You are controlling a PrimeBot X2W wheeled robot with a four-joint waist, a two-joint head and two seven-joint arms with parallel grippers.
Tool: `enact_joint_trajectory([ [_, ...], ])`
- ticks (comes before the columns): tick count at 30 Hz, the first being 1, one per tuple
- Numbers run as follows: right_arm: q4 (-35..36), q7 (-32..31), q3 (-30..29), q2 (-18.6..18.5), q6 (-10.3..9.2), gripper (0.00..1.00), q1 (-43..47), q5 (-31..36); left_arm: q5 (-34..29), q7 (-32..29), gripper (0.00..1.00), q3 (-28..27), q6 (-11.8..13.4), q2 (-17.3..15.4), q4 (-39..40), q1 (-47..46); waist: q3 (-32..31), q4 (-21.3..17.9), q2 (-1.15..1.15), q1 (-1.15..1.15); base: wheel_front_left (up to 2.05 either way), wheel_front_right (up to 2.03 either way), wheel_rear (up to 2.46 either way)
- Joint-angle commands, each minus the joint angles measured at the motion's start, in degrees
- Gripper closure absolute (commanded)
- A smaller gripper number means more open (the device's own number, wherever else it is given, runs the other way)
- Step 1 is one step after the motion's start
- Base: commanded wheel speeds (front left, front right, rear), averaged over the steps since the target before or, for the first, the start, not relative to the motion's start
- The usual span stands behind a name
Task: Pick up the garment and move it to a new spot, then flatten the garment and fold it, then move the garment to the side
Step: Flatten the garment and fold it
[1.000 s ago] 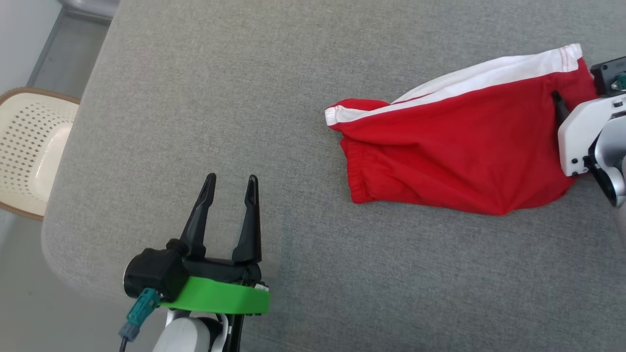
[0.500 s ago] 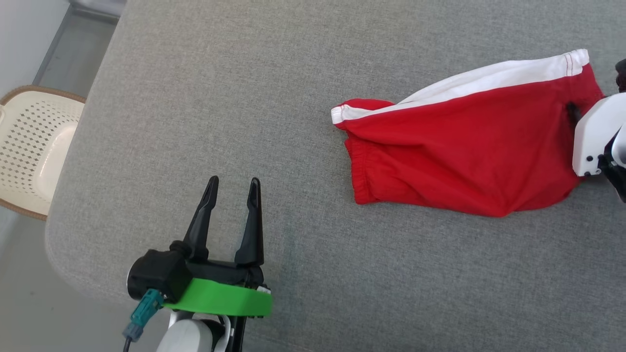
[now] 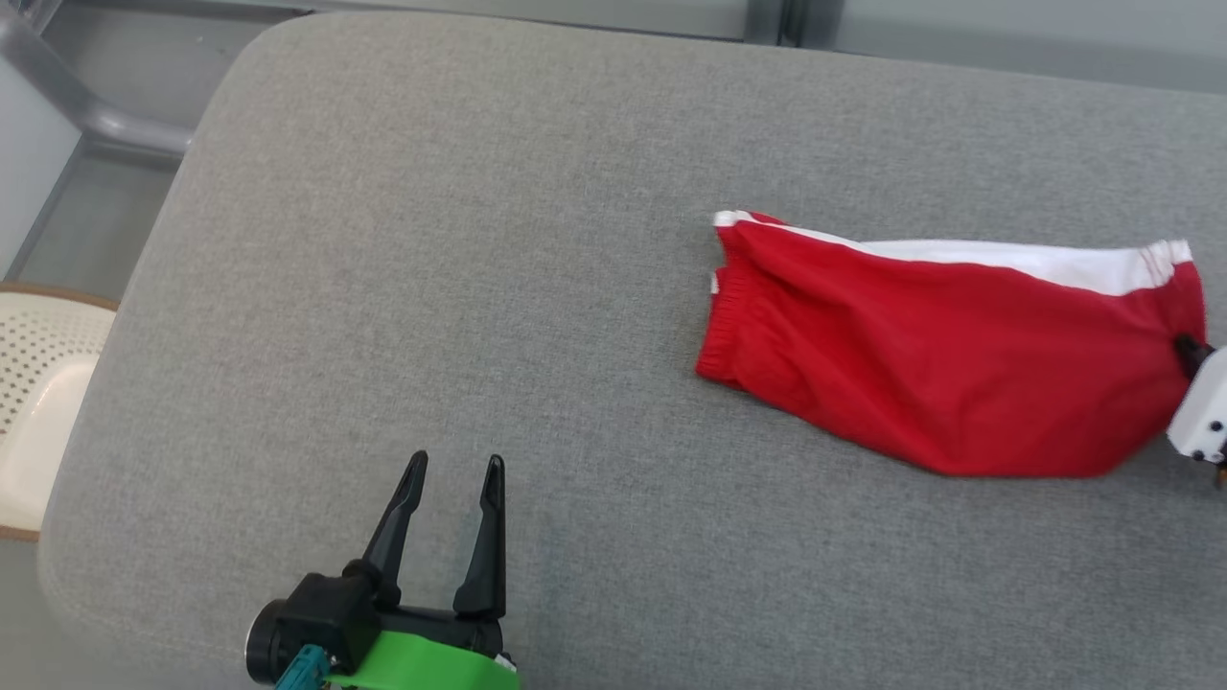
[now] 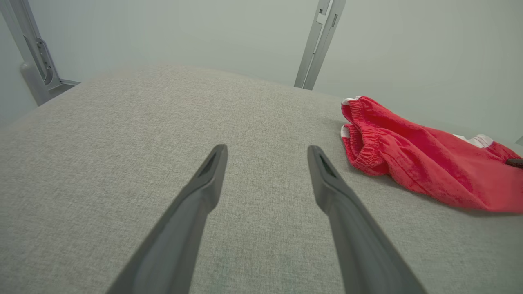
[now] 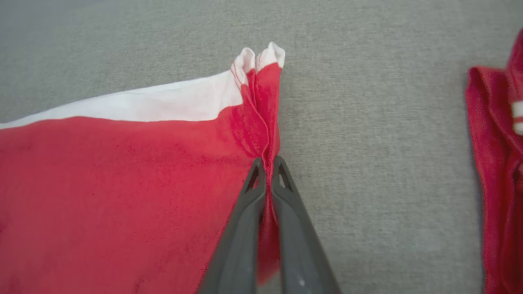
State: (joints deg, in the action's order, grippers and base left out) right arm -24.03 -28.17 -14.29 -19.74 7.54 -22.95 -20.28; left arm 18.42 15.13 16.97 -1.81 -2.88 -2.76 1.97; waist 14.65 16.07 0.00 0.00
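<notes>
Pinching the garment point(image 3: 939, 364) now, the right pincer point(image 5: 267, 162) has closed; left pincer point(image 3: 455, 463) gapes.

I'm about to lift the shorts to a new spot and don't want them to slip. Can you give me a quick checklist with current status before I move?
1. Right gripper shut on the shorts: ok, the jaws pinch the hem edge.
2. Number of layers caught in that pinch: cannot tell.
3. Left gripper open and apart from the shorts: ok.
4. Bare grey surface left of the shorts for a new spot: ok.
5. Shorts lying flat: not ok, the waistband end is bunched.
6. Red cloth at the edge of the right wrist view, part of the same shorts or not: cannot tell.
</notes>
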Motion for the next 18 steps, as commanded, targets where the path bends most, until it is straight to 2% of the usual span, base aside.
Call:
enact_joint_trajectory([
  [1,0.74,-0.15,-2.66,-0.52,-0.10,1.00,1.50,-0.55,-0.43,-0.01,0.00,-0.38,-0.36,-0.06,-0.13,1.17,-3.81,-3.46,0.00,0.00,0.00,0.00,0.00],
  [5,2.78,-1.41,-10.05,-1.14,-0.08,1.00,2.83,-1.10,-0.32,-0.01,0.00,-1.09,-0.57,-0.06,0.56,1.88,-4.20,-3.75,0.00,0.00,0.00,0.00,0.00],
  [9,7.92,-4.00,-13.72,-0.74,-0.05,1.00,2.50,-1.88,0.52,-0.01,0.00,-1.01,-0.16,-0.06,1.00,2.75,-4.22,-3.49,0.00,0.00,0.00,0.00,0.00],
  [15,19.53,-9.31,-7.81,4.69,-0.05,1.00,2.66,-4.11,1.91,-0.01,0.00,0.64,0.85,-0.05,1.40,3.47,-3.90,-3.41,0.00,0.00,0.00,0.00,0.00],
  [18,23.09,-10.01,-2.67,10.41,-0.05,1.00,2.29,-3.46,2.62,0.00,0.00,1.60,1.36,-0.06,1.77,2.56,-2.84,-3.24,0.00,0.00,0.00,0.00,0.00],
])
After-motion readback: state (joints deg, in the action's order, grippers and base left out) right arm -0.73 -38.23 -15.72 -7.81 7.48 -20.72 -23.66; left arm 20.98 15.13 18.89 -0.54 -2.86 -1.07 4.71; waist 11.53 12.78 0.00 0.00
